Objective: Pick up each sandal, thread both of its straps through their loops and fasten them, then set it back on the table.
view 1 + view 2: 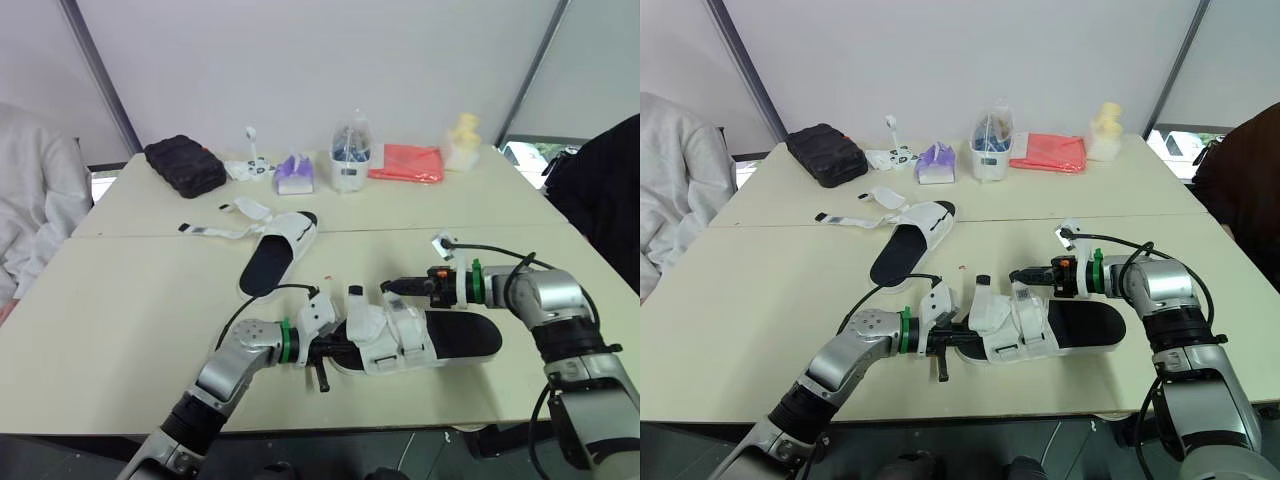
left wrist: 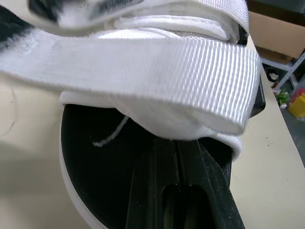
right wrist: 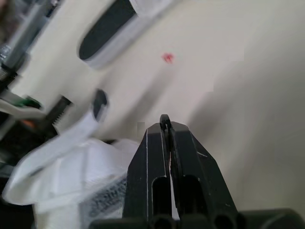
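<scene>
Pale bench [image 1: 150, 300] carries a white-strapped, black-soled sandal [image 1: 460, 335] near its front edge, left end effector [image 2: 177, 143] pressed together on the insole under a strap, right end effector [image 3: 165, 119] pressed together on the black-tipped end of a strap.

You have nothing legible here: no lettering, brand or number can be made out on the near sandal [image 1: 460, 336], the far sandal [image 1: 270, 262], the red packet [image 1: 405, 162] or the black pouch [image 1: 185, 165].
</scene>
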Robot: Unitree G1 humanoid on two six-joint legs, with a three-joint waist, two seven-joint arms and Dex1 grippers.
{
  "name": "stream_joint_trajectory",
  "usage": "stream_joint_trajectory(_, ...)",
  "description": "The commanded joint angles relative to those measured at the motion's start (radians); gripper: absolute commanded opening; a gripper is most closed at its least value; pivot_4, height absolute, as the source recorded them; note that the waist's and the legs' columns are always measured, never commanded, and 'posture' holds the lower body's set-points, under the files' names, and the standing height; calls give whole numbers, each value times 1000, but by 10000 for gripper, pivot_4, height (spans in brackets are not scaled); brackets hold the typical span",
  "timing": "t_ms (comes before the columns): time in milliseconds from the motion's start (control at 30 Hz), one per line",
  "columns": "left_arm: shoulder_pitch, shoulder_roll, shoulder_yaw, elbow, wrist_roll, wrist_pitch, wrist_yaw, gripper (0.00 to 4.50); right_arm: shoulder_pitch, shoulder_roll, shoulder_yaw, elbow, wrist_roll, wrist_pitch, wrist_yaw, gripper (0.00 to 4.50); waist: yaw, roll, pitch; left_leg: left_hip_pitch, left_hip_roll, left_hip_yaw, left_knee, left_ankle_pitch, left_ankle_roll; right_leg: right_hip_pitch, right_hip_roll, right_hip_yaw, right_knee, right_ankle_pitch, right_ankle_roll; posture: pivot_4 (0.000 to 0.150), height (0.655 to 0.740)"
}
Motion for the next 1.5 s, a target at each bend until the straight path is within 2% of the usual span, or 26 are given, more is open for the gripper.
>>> stream_joint_trajectory(33,24,12,-16,41,31,28,23,0,-25,7,10,22,-48,-9,-22,180,-3,0,0,0,0,0,0,0,0,0,0,0,0,0,0,1500,7400)
stream_joint_trajectory(167,27,13,-15,38,30,29,28,0,-13,6,5,17,-57,-14,-10,180,-5,0,0,0,0,0,0,0,0,1,0,0,0,0,0,1500,7400)
stream_joint_trajectory(200,28,13,-14,37,30,30,29,0,-8,5,-2,14,-58,-22,-11,2971,-5,0,0,0,0,0,0,0,0,1,0,0,0,0,0,1500,7400)
stream_joint_trajectory(267,26,12,-13,40,29,30,29,0,-2,-1,-21,-6,-45,-27,4,10170,-5,0,0,0,0,0,0,0,0,1,0,0,0,0,0,1500,7400)
stream_joint_trajectory(333,25,12,-13,41,29,29,28,0,0,-9,-44,-34,-29,-25,17,19176,-5,0,0,0,0,0,0,0,0,1,0,0,0,0,0,1500,7400)
stream_joint_trajectory(367,25,12,-13,41,29,28,27,0,1,-15,-56,-50,-22,-27,24,25168,-5,0,0,0,-1,-1,0,0,0,0,0,0,0,0,0,1500,7400)
stream_joint_trajectory(500,21,15,-14,47,30,23,20,0,-27,-34,-95,-39,-45,-82,2,44213,-5,0,0,0,-1,-1,0,0,0,1,0,0,0,0,0,1500,7400)
stream_joint_trajectory(600,16,20,-15,52,32,17,14,0,-78,-48,-108,-21,-72,-134,-15,44213,-9,0,0,0,-1,-1,0,0,0,0,0,0,0,0,0,1500,7400)
stream_joint_trajectory(733,9,22,-18,58,33,15,7,0,-100,-24,-91,-121,-10,-40,34,44213,-17,0,0,0,-1,-1,0,0,0,1,0,0,0,0,0,1500,7400)
stream_joint_trajectory(833,3,20,-21,64,37,12,4,0,-115,28,-66,-124,0,9,26,44213,-16,0,0,0,-1,-1,0,0,0,1,0,-1,0,0,0,1500,7400)
stream_joint_trajectory(1133,4,19,-22,65,41,10,11,0,-111,85,31,-92,-22,31,74,44213,-16,0,0,0,-1,-2,0,0,0,0,-1,-1,0,0,0,1500,7400)
stream_joint_trajectory(1500,14,17,-20,54,37,18,18,0,-74,108,104,-145,-30,54,96,44213,-16,0,0,0,-1,-2,0,0,0,0,-1,-1,1,0,0,1500,7400)
